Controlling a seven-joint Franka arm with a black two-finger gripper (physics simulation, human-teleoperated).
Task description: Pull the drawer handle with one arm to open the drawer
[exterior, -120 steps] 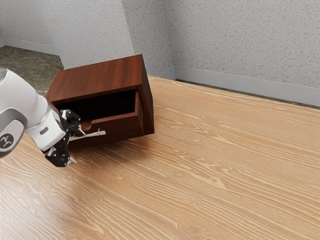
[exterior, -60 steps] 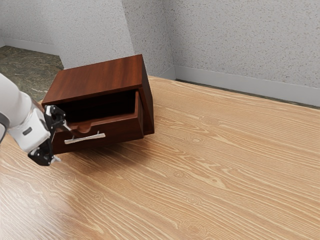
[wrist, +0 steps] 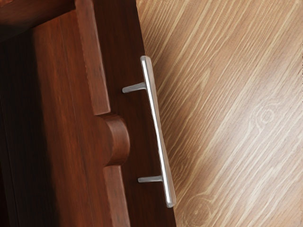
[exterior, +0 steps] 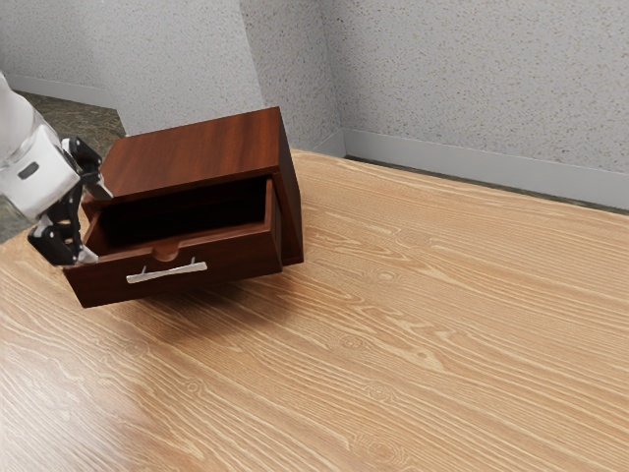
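Observation:
A dark wooden cabinet point(exterior: 197, 147) stands on the table at the exterior view's left. Its drawer point(exterior: 211, 258) is pulled partly out, and the hollow above the drawer front is dark. A silver bar handle point(exterior: 167, 272) lies across the drawer front. My gripper point(exterior: 93, 226) hangs open by the drawer's left end, up and to the left of the handle and not touching it. From the wrist view I look down on the handle point(wrist: 156, 132) and the notched top edge of the drawer front point(wrist: 113, 142).
The light wooden table point(exterior: 413, 324) stretches wide to the exterior view's right and front. Grey walls point(exterior: 472, 69) meet in a corner behind the cabinet. A stone floor point(exterior: 59, 128) lies beyond the table's left edge.
My hand has left the handle's left end and moved up and to the exterior view's left, past the drawer's corner. The drawer stays pulled out.

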